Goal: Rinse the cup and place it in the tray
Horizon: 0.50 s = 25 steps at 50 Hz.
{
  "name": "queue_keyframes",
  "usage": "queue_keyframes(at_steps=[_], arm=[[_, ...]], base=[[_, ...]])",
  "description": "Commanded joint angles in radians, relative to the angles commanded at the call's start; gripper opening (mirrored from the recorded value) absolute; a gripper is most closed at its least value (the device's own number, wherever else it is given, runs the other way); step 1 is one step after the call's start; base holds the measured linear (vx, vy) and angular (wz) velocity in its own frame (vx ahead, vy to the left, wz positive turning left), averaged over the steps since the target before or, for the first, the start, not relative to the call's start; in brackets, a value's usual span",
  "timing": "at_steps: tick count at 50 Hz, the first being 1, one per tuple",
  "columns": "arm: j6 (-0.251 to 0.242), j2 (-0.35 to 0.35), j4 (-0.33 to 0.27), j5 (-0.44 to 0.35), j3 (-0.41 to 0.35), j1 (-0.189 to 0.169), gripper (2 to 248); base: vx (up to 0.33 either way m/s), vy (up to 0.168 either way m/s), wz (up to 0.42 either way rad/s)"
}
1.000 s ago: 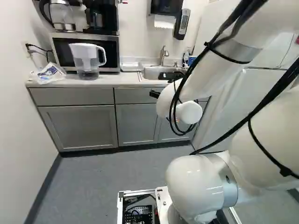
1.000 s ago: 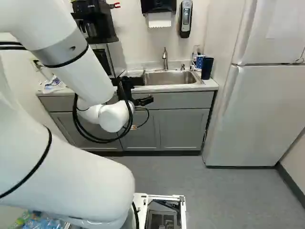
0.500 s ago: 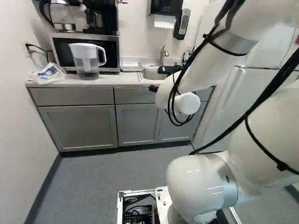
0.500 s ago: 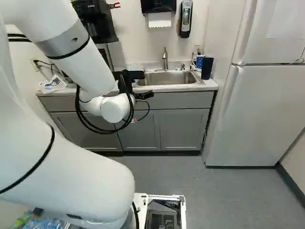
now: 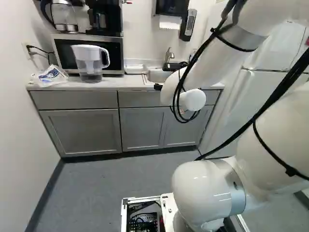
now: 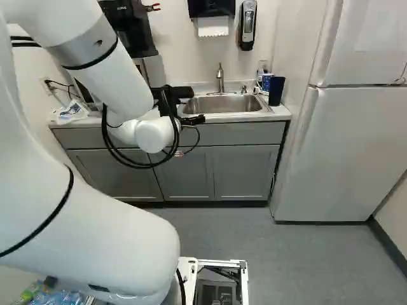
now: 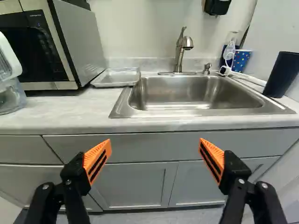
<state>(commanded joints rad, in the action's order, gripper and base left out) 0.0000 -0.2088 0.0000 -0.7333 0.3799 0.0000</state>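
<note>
Before the counter [image 7: 60, 112], claw [image 6: 180, 93] spread open, tray [image 7: 116, 78] between microwave [image 7: 77, 42] and sink [image 7: 187, 95], dotted cup [image 7: 241, 60], dark cup [image 7: 282, 74] by its other end.

Smooth, satin metal is seen in the sink [image 7: 187, 113] and tray [image 7: 116, 78]; glossy, clear plastic is shown by the left pitcher [image 7: 10, 97].

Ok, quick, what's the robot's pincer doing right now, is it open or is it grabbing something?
Pincer: open, its two orange pads wide apart and nothing held between them.
</note>
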Motion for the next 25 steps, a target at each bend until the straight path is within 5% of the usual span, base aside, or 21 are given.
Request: queue_keyframes(at_steps=[25], arm=[[0.0, -0.01, 0.0, 0.058, 0.049, 0.0, 247]], base=[[0.0, 0.0, 0.0]])
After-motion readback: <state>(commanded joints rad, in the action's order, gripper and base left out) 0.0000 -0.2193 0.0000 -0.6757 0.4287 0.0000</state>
